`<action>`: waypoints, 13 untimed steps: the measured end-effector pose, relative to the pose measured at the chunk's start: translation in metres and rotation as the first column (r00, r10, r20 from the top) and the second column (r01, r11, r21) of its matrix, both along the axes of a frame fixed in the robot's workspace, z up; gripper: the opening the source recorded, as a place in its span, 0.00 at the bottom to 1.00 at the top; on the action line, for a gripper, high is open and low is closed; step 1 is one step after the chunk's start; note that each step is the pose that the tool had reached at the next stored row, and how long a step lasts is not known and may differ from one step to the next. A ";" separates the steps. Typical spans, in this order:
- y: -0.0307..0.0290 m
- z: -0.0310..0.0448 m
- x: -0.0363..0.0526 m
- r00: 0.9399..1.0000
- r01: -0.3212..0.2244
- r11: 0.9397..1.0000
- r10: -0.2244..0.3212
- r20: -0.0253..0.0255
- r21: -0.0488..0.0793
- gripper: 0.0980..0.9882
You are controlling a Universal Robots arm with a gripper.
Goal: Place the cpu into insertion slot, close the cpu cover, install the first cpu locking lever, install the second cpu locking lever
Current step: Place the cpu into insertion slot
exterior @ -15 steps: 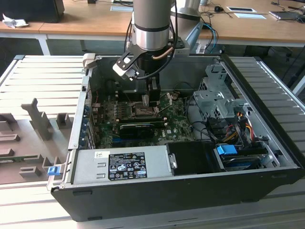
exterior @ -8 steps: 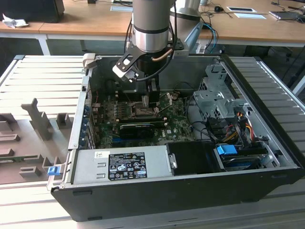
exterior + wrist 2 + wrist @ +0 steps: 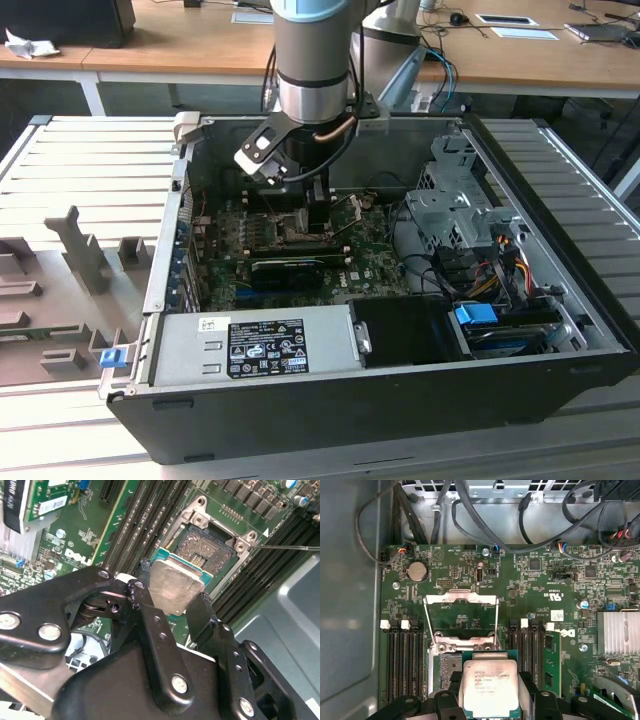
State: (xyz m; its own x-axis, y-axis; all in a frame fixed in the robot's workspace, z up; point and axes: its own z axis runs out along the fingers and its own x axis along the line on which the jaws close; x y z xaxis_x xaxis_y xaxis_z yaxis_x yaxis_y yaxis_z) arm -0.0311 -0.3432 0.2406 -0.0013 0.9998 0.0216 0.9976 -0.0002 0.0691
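While the gripper (image 3: 172,597) pinches the cpu (image 3: 175,582) by two opposite edges, the chip hangs over the near edge of the insertion slot (image 3: 209,545), with memory slots (image 3: 405,665) crowding both sides. The cpu cover (image 3: 461,598) lies swung open beyond. The chip hides part of the socket, so I cannot tell whether they touch.

The exterior view stands well off, looking down from high into the open computer case (image 3: 300,400), where the arm (image 3: 312,60) reaches in. The first wrist view faces straight down on the motherboard (image 3: 535,580) from close above; the second wrist view slants in even nearer, over the hand (image 3: 172,594), and both wrist views share the cpu (image 3: 489,687) (image 3: 176,582) and the insertion slot (image 3: 448,669) (image 3: 212,547).
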 end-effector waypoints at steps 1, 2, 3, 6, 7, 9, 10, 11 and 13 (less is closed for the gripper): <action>0.0009 -0.0001 0.0000 1.000 0.000 1.000 0.000 0.000 0.000 0.48; 0.0014 -0.0001 0.0000 1.000 0.000 1.000 0.000 0.000 0.000 0.48; 0.0024 -0.0001 0.0000 1.000 0.000 1.000 0.000 0.000 0.000 0.48; 0.0038 -0.0003 -0.0010 1.000 0.000 1.000 0.000 0.000 0.000 0.48; 0.0041 -0.0004 -0.0025 1.000 0.000 1.000 0.000 0.000 0.000 0.48; 0.0044 -0.0006 -0.0041 1.000 0.000 1.000 0.000 0.000 0.000 0.48; 0.0044 -0.0006 -0.0046 1.000 0.000 1.000 0.000 0.000 0.000 0.48; 0.0044 -0.0007 -0.0051 1.000 0.000 1.000 0.000 0.000 0.000 0.48; 0.0044 -0.0006 -0.0061 1.000 0.000 1.000 0.000 0.000 0.000 0.48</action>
State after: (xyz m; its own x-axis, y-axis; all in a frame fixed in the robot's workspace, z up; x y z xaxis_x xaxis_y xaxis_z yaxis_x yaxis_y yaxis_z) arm -0.0372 -0.3389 0.2400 -0.0014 0.9998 0.0216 0.9976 -0.0001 0.0691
